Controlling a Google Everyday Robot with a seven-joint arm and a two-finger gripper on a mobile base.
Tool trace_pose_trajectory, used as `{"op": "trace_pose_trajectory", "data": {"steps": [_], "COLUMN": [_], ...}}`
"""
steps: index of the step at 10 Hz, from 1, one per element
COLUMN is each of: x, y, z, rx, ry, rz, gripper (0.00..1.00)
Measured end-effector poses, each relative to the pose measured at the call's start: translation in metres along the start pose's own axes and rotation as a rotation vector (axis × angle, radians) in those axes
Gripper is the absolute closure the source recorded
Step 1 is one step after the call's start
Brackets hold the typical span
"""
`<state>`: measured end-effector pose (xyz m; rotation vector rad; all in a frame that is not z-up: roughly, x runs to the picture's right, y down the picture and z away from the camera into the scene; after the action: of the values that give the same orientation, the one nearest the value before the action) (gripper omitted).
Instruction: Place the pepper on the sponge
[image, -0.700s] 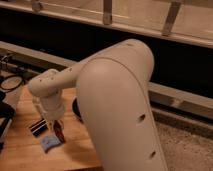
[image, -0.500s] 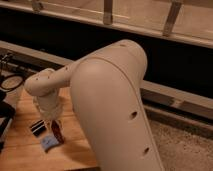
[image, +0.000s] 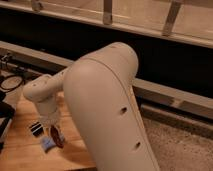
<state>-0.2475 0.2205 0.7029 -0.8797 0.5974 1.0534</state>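
My gripper (image: 55, 133) hangs from the white arm over the left part of the wooden table (image: 75, 150). It is shut on the pepper (image: 57, 138), a small shiny dark red piece held nearly upright at the fingertips. The sponge (image: 46, 144), a light blue flat pad, lies on the wood just left of and below the pepper. The pepper's lower end is right at the sponge's right edge; I cannot tell whether they touch.
A black block with white stripes (image: 35, 128) lies on the wood just up-left of the sponge. A looped black cable (image: 11, 82) sits farther back at the left. The big white arm link (image: 110, 105) fills the middle. A speckled floor (image: 180, 150) shows at the right.
The arm has swung a little leftward and the gripper has come down with the pepper, closer to the sponge. Sponge and striped block have stayed put.
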Motion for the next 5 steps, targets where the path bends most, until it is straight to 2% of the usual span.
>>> {"op": "trace_pose_trajectory", "data": {"steps": [3, 4, 5], "x": [0.0, -0.008, -0.018], "y": [0.003, 0.005, 0.01], "z": [0.001, -0.002, -0.004], "rx": [0.008, 0.01, -0.007], "ry": [0.0, -0.018, -0.042], "rz": [-0.014, -0.014, -0.014], "gripper": [0.82, 0.82, 0.82]}}
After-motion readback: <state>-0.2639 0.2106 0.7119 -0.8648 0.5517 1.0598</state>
